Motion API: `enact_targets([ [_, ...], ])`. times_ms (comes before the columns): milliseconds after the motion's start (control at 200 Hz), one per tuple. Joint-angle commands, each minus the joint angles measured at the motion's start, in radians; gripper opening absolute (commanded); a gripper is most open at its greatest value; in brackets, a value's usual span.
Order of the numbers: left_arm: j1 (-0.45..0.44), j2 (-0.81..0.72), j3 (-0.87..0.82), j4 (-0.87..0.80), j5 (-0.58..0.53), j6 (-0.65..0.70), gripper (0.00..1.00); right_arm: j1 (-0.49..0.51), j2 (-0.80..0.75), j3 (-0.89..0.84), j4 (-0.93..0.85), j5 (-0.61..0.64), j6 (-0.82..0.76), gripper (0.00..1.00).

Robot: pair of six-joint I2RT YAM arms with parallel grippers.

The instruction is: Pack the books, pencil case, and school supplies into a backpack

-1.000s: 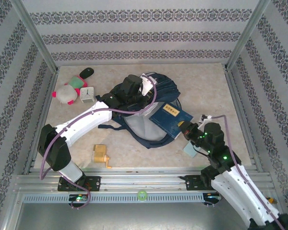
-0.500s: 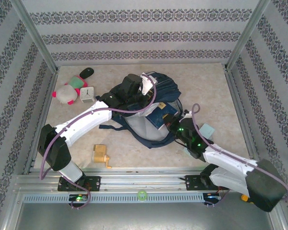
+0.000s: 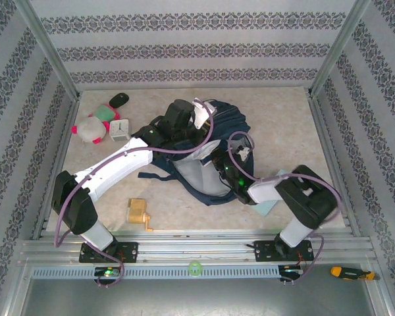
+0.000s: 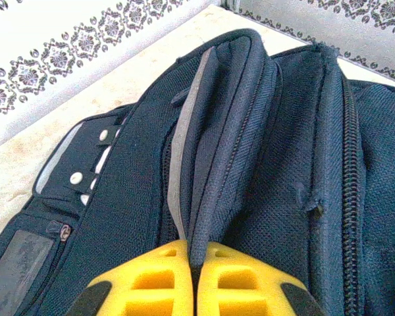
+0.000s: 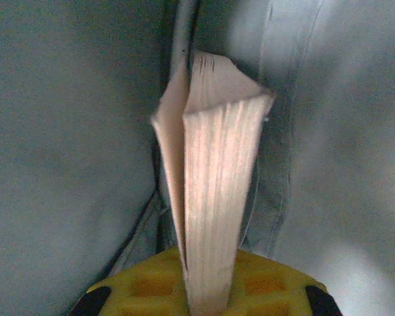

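- The right jaws are closed on the booklet (image 5: 214, 191), which is pinched at the cream page edges; the leaves are splayed slightly above the grip.
- The booklet is judged light, thin and floppy, so a hold nearer the spine would likely keep it flatter.
- It is enclosed by grey lining (image 5: 66, 131), so it is taken to be inside the backpack (image 3: 227, 122).
- The left jaws are clamped on a fold of the backpack's rim; the cloth is judged limp and likely to sag if released.
- On the tabletop (image 3: 283, 118), the pencil case (image 3: 268, 205) is seen beside the right arm, and the pencil sharpener (image 3: 138, 212), judged rigid, is well apart.
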Motion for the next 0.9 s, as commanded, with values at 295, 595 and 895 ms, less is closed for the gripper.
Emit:
enact_targets([
  [295, 0.021, -0.05, 0.069, 0.129, 0.051, -0.012, 0.0, 0.021, 0.294, 0.193, 0.203, 0.098, 0.109, 0.01],
  [595, 0.043, -0.046, 0.031, 0.131, 0.013, -0.003, 0.0, 0.021, 0.209, 0.123, 0.075, 0.063, 0.14, 0.39],
  [895, 0.058, -0.028, 0.021, 0.142, 0.003, 0.001, 0.0, 0.022, 0.05, -0.022, 0.032, 0.005, 0.134, 0.41],
])
